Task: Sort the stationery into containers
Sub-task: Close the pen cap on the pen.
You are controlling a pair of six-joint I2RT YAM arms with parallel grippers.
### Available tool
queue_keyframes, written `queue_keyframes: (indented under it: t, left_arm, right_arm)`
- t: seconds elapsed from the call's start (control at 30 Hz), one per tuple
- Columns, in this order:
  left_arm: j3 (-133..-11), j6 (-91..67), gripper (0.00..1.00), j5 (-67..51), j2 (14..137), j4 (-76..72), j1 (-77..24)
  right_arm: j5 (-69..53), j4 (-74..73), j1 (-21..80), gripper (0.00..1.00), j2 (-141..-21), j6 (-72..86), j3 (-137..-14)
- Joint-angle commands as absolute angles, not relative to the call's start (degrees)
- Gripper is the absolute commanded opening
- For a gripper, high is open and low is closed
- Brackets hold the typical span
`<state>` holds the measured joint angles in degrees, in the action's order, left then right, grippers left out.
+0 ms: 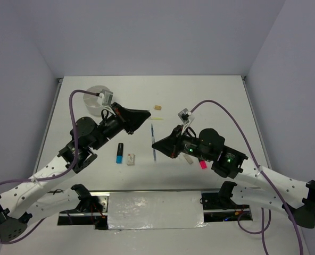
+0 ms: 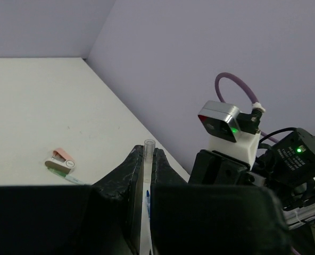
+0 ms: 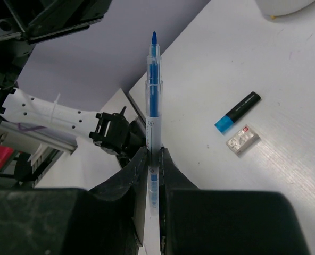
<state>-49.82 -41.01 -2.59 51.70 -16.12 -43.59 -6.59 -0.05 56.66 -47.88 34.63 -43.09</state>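
Note:
My right gripper (image 1: 155,142) (image 3: 152,154) is shut on a clear-barrelled blue pen (image 1: 152,133) (image 3: 154,95), which sticks out past the fingertips with its blue tip bare. My left gripper (image 1: 146,115) (image 2: 145,154) is shut on a small clear pen cap (image 2: 149,146) held in the air just above and beside the pen. The white cup (image 1: 95,94) (image 3: 282,4) stands at the back left, partly hidden by the left arm. The blue-and-black marker (image 1: 119,153) (image 3: 237,112) and a white eraser (image 1: 131,158) (image 3: 242,140) lie on the table.
A tan eraser (image 1: 157,107) (image 2: 60,161) and the thin yellow-green stick (image 1: 157,118) lie mid-table behind the grippers. The pink highlighter (image 1: 202,164) lies under the right arm. The right wrist camera (image 2: 226,127) is close to the left gripper. Purple walls enclose the white table (image 1: 210,101).

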Motion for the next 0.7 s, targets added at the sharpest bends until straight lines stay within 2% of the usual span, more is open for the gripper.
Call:
queue_keyframes:
  t: [0.0,0.67]
  left_arm:
    - [-50.4,-41.9,0.0,-2.7,50.1,-21.1,-43.4]
    - [-49.5,-41.8,0.0,-1.5,49.7,-19.9,-43.4]
  right_arm:
    - [-2.0,1.7,57.7,0.0,-48.2,33.9,-46.9]
    - [-2.3,0.4,58.5,0.0,-51.8,32.2,-51.2]
